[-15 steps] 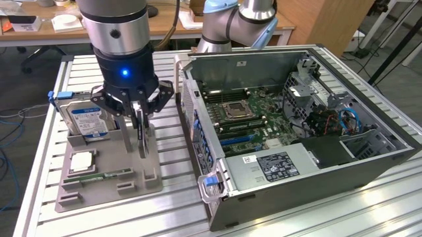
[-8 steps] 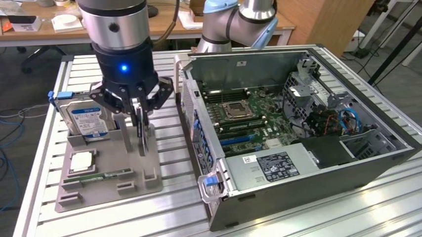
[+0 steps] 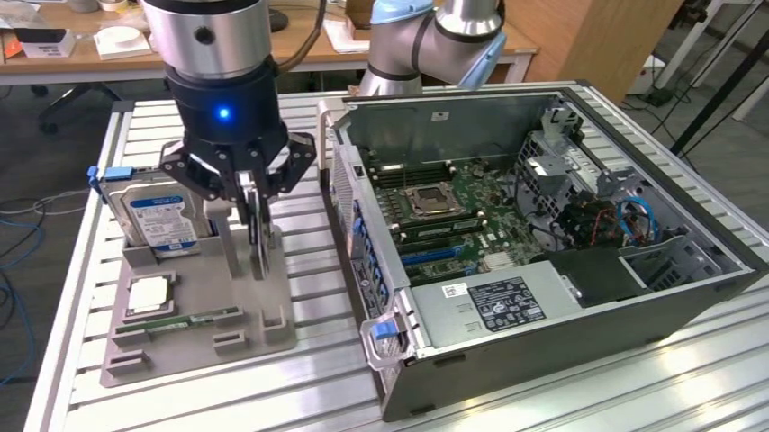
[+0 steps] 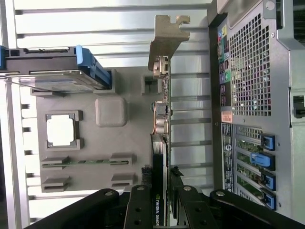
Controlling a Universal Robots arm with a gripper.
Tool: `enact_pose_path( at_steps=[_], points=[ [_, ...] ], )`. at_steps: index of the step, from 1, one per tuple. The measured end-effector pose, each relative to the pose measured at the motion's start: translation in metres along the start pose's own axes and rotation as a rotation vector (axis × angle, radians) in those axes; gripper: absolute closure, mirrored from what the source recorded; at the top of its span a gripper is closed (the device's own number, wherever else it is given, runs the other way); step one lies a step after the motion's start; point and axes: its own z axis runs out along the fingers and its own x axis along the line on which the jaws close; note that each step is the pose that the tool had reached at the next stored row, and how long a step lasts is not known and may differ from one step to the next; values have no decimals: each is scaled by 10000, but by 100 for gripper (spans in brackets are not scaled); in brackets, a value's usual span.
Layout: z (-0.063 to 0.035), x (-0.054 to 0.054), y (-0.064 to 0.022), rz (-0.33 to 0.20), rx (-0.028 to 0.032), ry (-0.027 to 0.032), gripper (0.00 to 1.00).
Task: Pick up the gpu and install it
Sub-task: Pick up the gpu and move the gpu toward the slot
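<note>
Tool (image 3: 250, 205) pinching gpu (image 4: 161, 143) by top edge. Looks thin, light, stiff, easy to break. Best hold on flat sides, away from tiny parts and silver bracket (image 4: 164, 36).

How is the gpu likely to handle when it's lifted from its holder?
Probably stiff: the gpu is a thin flat board standing on edge in the grey holder. Likely light for its length, but the metal bracket at one end may tilt it, since the gripper clamps well away from it.
</note>
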Motion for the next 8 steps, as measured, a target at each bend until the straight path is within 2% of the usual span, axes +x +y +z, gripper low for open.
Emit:
enact_pose_path(
  at_steps=[8],
  points=[
    [-93,-2,4,0,1,1,74]
  ],
)
